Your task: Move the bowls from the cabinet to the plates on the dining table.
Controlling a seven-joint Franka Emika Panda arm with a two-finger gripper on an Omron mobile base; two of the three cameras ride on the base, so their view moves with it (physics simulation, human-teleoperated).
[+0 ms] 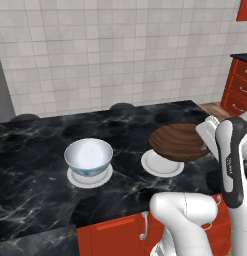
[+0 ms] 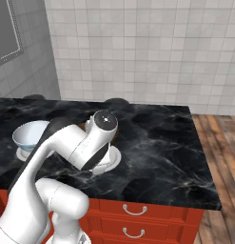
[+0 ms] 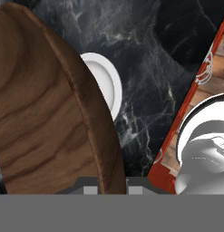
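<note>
The white bowl [image 1: 88, 156] with the blue-patterned outside sits upright on the left plate [image 1: 90, 177] on the black marble dining table [image 1: 40, 135]. My gripper [image 1: 204, 147] is shut on the right rim of the dark wooden bowl [image 1: 177, 141], which hangs roughly level just above the right plate [image 1: 161, 165] and overlaps its far side. In the hand view the wooden bowl [image 3: 45, 104] covers the left half, its rim between my fingertips, and the plate [image 3: 105, 84] peeks out behind it. The red corner [image 1: 243, 10] at top right may be the cabinet; I cannot tell.
Red drawers [image 1: 240, 87] under a narrow black counter stand at the far right. Two dark stool tops [image 1: 122, 106] show past the table's far edge, in front of a tiled wall. Wooden floor [image 2: 219, 157] lies to the right of the table. My own arm [image 2: 66, 147] hides the table's middle in the right base view.
</note>
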